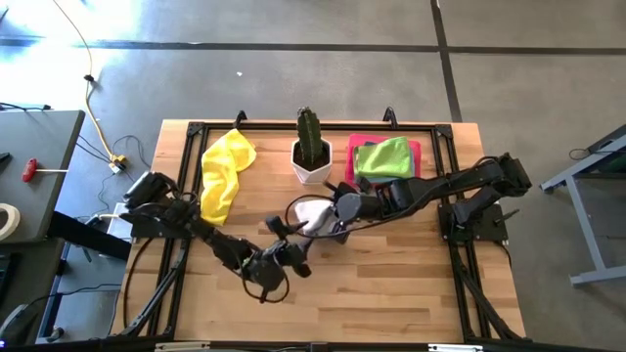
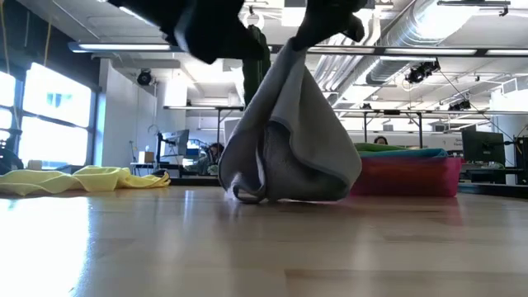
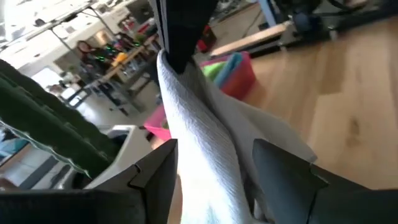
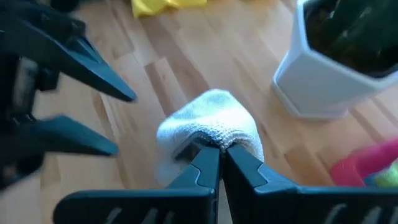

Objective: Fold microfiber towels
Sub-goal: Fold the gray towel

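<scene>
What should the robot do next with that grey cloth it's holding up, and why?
Probably bring the left hand in to pinch the grey towel. The right hand is shut on its top, so it hangs bunched, its bottom touching the table. The left hand is open right beside it; a second grip would let the cloth be spread for folding.

Wooden table (image 1: 391, 284): towels (image 1: 225, 171), planter (image 1: 311, 164), tray (image 1: 416, 149)

Grey towel (image 1: 311, 217) between both arms
</scene>
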